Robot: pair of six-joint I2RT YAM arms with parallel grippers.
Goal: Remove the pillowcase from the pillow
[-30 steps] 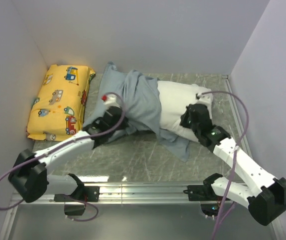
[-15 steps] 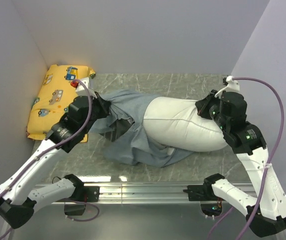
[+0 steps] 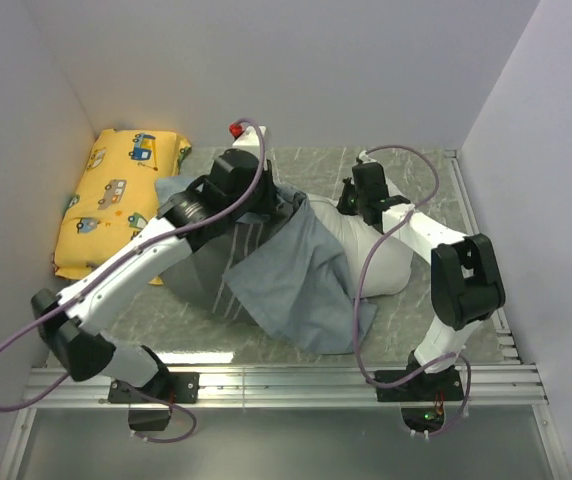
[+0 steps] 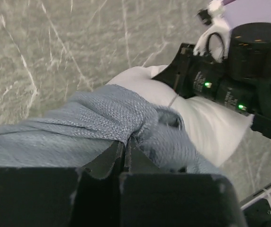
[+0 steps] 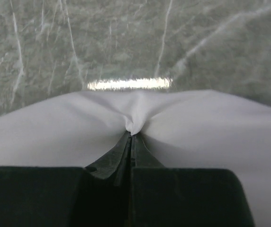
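The pillowcase (image 3: pixel 291 275) lies in the middle of the table, blue-grey side out, with a dark striped part at its left. It is draped over the left part of the white pillow (image 3: pixel 391 262), whose right end shows. My left gripper (image 3: pixel 278 205) is shut on a bunched fold of the pillowcase (image 4: pixel 112 113), right next to the pillow (image 4: pixel 211 130). My right gripper (image 3: pixel 354 210) is shut on a pinch of the pillow's white cloth (image 5: pixel 55 135) at its far edge. In the wrist views the left gripper (image 4: pixel 125 144) and the right gripper (image 5: pixel 131 135) both have their jaws together on cloth.
A yellow pillow with cartoon vehicles (image 3: pixel 121 200) lies against the left wall. Walls close in the table at the back, left and right. The right arm's wrist (image 4: pixel 221 80) shows close in front of the left gripper. A metal rail (image 3: pixel 286 380) runs along the near edge.
My left arm rose and moved a little toward the back, pulling the pillowcase up with it. My right arm moved left and down, still holding the pillow.
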